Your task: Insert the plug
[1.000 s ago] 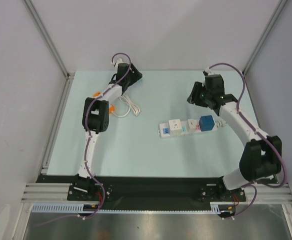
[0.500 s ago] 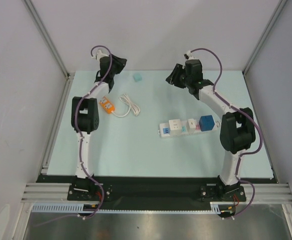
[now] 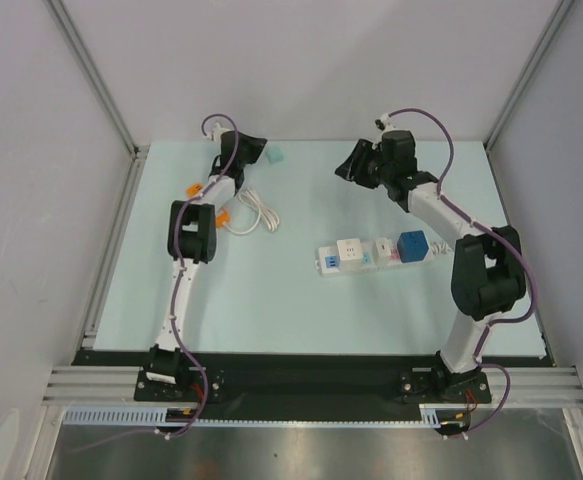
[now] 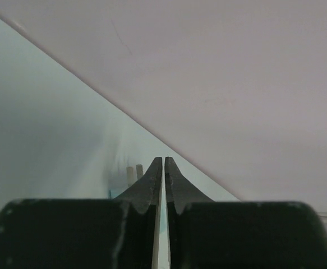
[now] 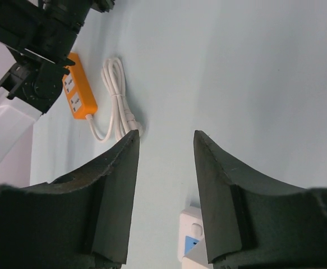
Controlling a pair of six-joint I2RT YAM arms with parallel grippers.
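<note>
A small teal plug (image 3: pixel 276 157) lies at the far edge of the table. My left gripper (image 3: pixel 262 152) sits right beside it. In the left wrist view the jaws of this gripper (image 4: pixel 163 160) stand shut to a hairline gap with nothing between them. The plug's two pale prongs (image 4: pixel 131 175) stick up just left of the left finger. The white power strip (image 3: pixel 371 254) lies mid-table with a blue adapter (image 3: pixel 412 245) in it. My right gripper (image 3: pixel 350 164) hovers open over the far middle of the table. Bare table shows between its fingers (image 5: pixel 163 135), and the strip's end (image 5: pixel 190 235) peeks in below.
An orange socket block (image 5: pixel 77 89) with a coiled white cord (image 5: pixel 117 92) lies at the left, partly under my left arm (image 3: pixel 193 232) in the top view. Grey walls and aluminium posts close in the back and sides.
My left gripper has gone from open to shut, and its arm has shifted a little, ending beside the teal plug. My right gripper stays open, shifted left.
</note>
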